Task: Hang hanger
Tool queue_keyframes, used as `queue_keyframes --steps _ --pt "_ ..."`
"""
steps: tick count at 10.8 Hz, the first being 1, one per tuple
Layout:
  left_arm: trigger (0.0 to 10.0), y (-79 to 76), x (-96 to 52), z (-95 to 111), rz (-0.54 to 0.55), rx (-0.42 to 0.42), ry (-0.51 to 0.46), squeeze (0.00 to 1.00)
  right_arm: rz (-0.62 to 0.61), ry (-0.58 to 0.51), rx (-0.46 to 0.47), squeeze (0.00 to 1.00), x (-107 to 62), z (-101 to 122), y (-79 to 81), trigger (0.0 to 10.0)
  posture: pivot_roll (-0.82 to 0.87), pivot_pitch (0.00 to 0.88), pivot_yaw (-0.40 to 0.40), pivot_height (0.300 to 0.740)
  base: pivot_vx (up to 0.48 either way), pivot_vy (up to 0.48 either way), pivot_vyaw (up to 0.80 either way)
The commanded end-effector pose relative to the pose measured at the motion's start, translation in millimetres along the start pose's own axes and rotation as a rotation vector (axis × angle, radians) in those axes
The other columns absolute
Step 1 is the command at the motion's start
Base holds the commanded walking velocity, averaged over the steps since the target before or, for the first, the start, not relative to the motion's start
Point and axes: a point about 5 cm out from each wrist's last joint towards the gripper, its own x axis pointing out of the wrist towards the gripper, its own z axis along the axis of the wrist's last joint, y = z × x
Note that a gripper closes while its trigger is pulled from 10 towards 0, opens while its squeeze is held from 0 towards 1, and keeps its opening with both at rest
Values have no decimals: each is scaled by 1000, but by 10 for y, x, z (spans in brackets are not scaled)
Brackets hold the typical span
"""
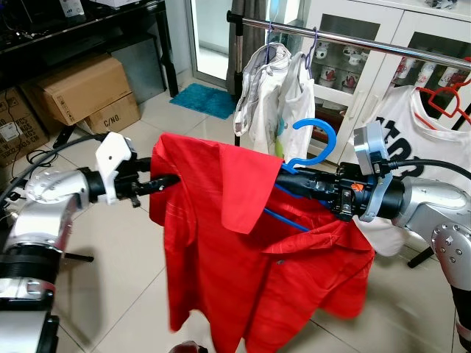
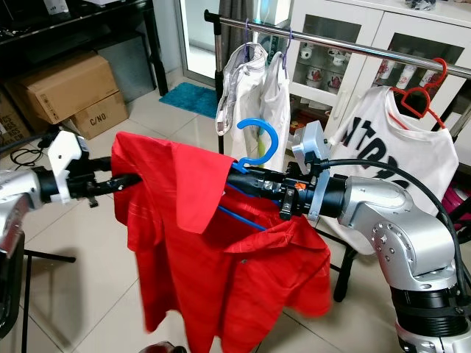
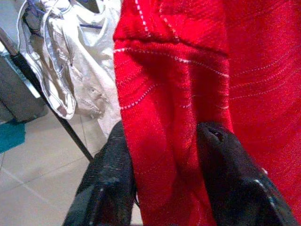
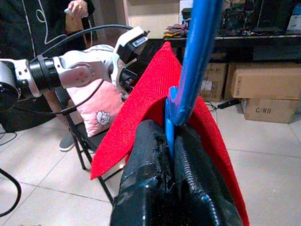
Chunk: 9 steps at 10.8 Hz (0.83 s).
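Note:
A red shirt (image 1: 243, 250) hangs on a blue hanger (image 1: 316, 140), held up between both arms below the silver clothes rail (image 1: 368, 44). My right gripper (image 1: 291, 180) is shut on the hanger's neck just under the hook, and the blue plastic (image 4: 197, 56) rises from between its fingers (image 4: 146, 179). My left gripper (image 1: 169, 180) is open around the shirt's shoulder, with red cloth (image 3: 178, 94) loose between its two black fingers (image 3: 110, 174). The hook sits lower than the rail and nearer to me. The shirt hides only part of the hanger's arms.
On the rail hang white garments (image 1: 276, 95) and a white T-shirt on a red hanger (image 1: 419, 125). A glass-door cabinet (image 1: 353, 59) stands behind it. Cardboard boxes (image 1: 81, 88) and a teal mat (image 1: 206, 99) lie to the left. A person (image 4: 75, 9) stands behind a chair with a pink cushion (image 4: 96, 113).

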Motion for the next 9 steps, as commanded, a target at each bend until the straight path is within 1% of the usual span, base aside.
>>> queue_keyframes --steps 1,7,9 --pt "0 -10 -4 6 -5 6 -1 0 17 -11 -21 0 3 51 29 10000 -143 0 40 740 0 0 0" --pt "0 -23 -30 -29 0 -17 -17 0 -2 5 -19 0 15 22 6 10000 -144 0 37 740 0 0 0" --pt "0 16 -73 -13 31 -29 -40 0 -16 8 -19 0 18 16 -10 10000 -145 0 38 740 0 0 0"
